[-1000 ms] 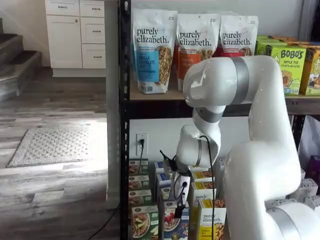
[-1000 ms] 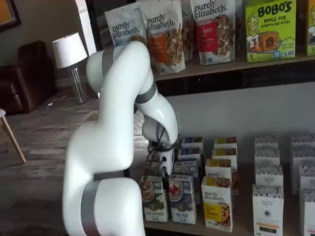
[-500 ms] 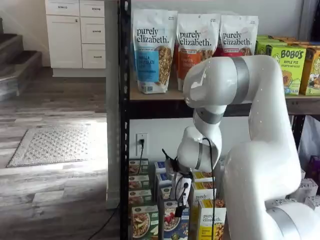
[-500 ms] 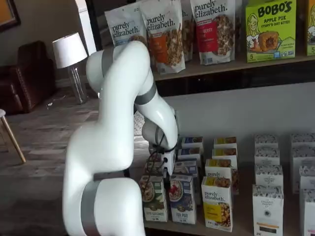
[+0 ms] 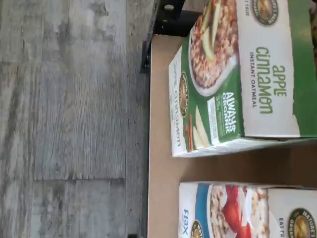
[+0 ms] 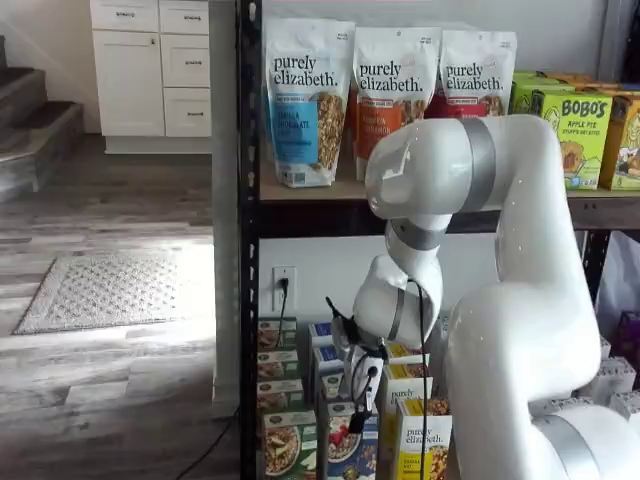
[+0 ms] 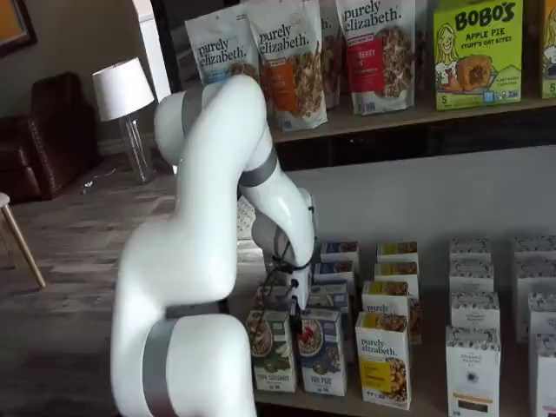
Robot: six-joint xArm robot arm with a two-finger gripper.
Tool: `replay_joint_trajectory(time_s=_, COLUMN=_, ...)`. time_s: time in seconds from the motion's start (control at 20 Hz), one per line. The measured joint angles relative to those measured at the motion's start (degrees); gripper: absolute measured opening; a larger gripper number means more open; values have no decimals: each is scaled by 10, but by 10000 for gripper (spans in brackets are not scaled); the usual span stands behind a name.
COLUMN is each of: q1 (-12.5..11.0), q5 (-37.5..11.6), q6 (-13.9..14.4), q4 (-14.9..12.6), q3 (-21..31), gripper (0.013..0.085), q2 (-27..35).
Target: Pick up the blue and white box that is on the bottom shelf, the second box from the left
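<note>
The blue and white box [image 6: 350,447] [image 7: 321,349] stands upright in the front row of the bottom shelf [image 7: 347,401], between a green-and-white carton [image 7: 271,349] and a yellow-and-white carton [image 7: 383,358]. The wrist view shows its front with red berries [image 5: 237,210] beside the apple cinnamon carton [image 5: 237,74]. My gripper [image 6: 357,418] [image 7: 295,323] hangs just above the blue box's top, with a cable beside it. Its fingers are mostly in view below the arm. Nothing is held, and the box rests on the shelf.
More small cartons [image 7: 473,365] stand in rows behind and to the right. Tall granola bags [image 6: 305,100] and Bobo's boxes [image 7: 476,48] fill the tier above. A black rack post [image 6: 248,250] stands at the left. Grey wood floor [image 5: 74,124] lies past the shelf edge.
The gripper has stayed above the front row of cartons. The boxes have not moved.
</note>
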Motion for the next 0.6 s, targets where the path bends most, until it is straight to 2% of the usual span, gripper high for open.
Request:
replay_joint_trajectory(time_s=0.2, q1=-4, q5=7, q6=-7, q4=5, q3=-15, gripper=850, q2=8)
replay_joint_trajectory(time_s=0.45, q1=-9, q5=16, q6=10, q4=-17, q3=-35, gripper=850, q2=19)
replay_joint_trajectory(time_s=0.6, q1=-11, q5=24, q6=11, q4=-19, q3=-47, gripper=850, q2=26)
